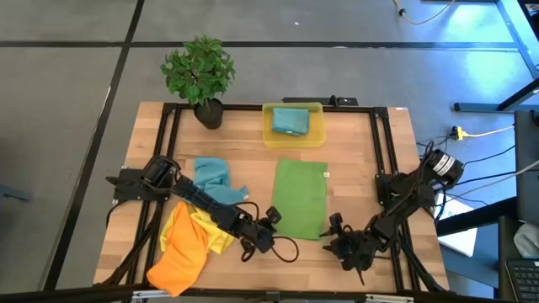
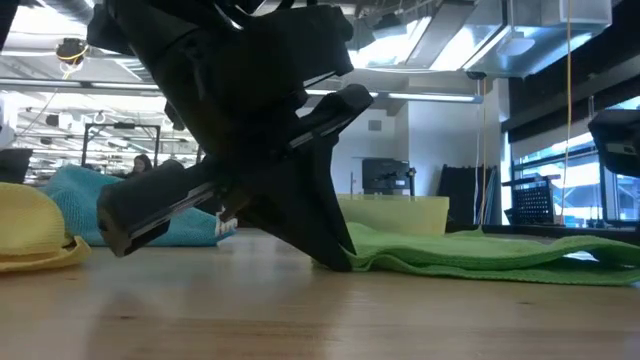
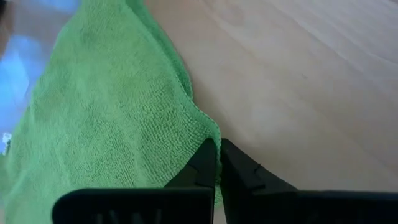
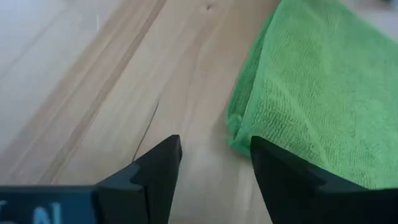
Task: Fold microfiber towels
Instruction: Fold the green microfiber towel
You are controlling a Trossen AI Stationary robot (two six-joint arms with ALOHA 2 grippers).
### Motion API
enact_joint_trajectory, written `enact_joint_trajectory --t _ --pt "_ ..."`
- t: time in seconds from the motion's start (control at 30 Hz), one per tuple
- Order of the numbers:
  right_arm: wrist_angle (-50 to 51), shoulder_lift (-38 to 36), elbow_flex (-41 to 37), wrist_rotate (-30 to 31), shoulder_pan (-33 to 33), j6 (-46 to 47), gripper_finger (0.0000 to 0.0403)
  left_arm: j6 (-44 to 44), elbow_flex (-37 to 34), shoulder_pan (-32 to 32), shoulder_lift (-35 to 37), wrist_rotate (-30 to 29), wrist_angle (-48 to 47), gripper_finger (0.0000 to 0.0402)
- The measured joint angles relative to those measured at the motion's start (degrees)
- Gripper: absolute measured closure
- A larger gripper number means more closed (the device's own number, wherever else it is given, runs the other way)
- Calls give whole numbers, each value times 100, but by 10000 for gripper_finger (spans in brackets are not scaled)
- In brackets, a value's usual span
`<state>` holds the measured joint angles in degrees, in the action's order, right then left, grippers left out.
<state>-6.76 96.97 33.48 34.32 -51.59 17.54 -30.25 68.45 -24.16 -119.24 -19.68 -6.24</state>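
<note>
From overhead you get the whole layout: the green towel (image 1: 301,199) lies flat, folded to a long strip in the middle of the counter (image 1: 354,151), with your two arms at its near corners. The left pincer (image 1: 271,220) sits at the near left corner, the right pincer (image 1: 335,225) at the near right one.

The overhead shot can't settle the grips, though. Your left wrist view does: the left pincer (image 3: 217,163) is pinched tight on the edge of the green towel (image 3: 106,106). Right wrist view shows the right pincer (image 4: 214,165) part open, holding nothing, with the towel's corner (image 4: 239,134) just ahead of the gap.

The top view shows the rest: a teal towel (image 1: 210,174) crumpled beside the left arm, yellow towel (image 1: 200,229) and orange towel (image 1: 181,259) heaped near the front left, another teal one in the yellow bin (image 1: 293,123), and a potted plant (image 1: 200,74) at the back.
</note>
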Motion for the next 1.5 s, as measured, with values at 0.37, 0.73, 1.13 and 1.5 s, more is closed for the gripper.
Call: enact_joint_trajectory --t 0.37,0.73,1.13,1.5 --pt "278 220 338 631 -37 -745 115 140 0 28 0 77 9 401" --pt "349 681 408 1072 -33 -860 112 160 0 29 0 83 9 401" --pt "328 719 403 1150 7 -824 163 180 0 30 0 81 11 401" --pt "375 719 403 1041 15 -783 233 180 0 30 0 43 13 399"
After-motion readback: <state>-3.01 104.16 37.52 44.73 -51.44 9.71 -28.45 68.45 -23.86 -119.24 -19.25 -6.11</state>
